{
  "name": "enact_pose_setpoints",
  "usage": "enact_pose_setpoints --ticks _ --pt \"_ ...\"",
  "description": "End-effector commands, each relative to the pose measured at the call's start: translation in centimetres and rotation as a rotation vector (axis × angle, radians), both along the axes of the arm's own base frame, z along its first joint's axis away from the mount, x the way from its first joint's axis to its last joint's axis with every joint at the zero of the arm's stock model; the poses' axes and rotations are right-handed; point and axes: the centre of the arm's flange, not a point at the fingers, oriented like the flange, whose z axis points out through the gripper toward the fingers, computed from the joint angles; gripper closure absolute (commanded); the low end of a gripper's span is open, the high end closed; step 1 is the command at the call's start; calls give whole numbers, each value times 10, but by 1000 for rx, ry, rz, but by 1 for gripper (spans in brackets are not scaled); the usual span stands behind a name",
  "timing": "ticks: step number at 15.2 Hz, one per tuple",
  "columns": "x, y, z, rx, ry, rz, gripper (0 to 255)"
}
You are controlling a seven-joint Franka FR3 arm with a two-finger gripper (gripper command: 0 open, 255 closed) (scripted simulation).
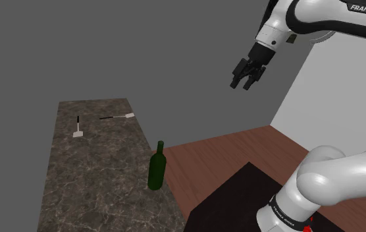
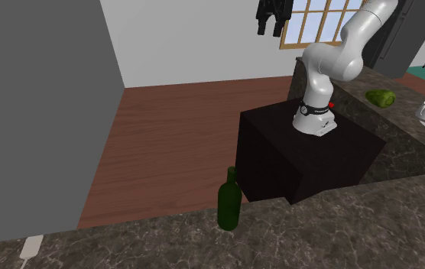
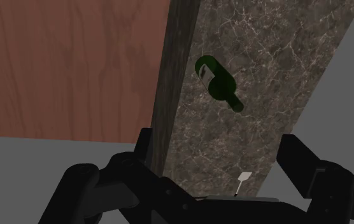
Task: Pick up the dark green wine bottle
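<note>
Judging from the shoulder view, I found the tool hanging high above the floor beside the counter, its two fingers spread apart and holding nothing. The dark green wine bottle stood upright close to the counter's edge on the side toward the wooden floor, well apart from two white-bladed utensils farther along the surface. I reckoned the sound course was to bring the tool down beside the bottle, turn the fingers to straddle the wide body below the shoulder rather than the slim neck, and close squarely before lifting straight up. With the bottle so near the edge, I thought any sideways nudge might topple it toward the floor, so a slow final approach seemed wise. In the second exterior view the top edge cut off the tool's upper part. The wrist view looked steeply down on the bottle, so its height was hard to gauge, and a pale patch near its shoulder might have been a label. A small white shape near the fingers I could not identify with confidence.
</note>
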Motion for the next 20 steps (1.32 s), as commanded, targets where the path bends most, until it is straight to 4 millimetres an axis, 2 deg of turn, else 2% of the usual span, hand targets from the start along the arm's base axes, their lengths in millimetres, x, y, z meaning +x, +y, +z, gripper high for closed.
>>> enact_pose_setpoints --ticks 1,20 --pt "0 0 0 0 0 0 0" --pt "121 125 -189 -86 24 -25 0"
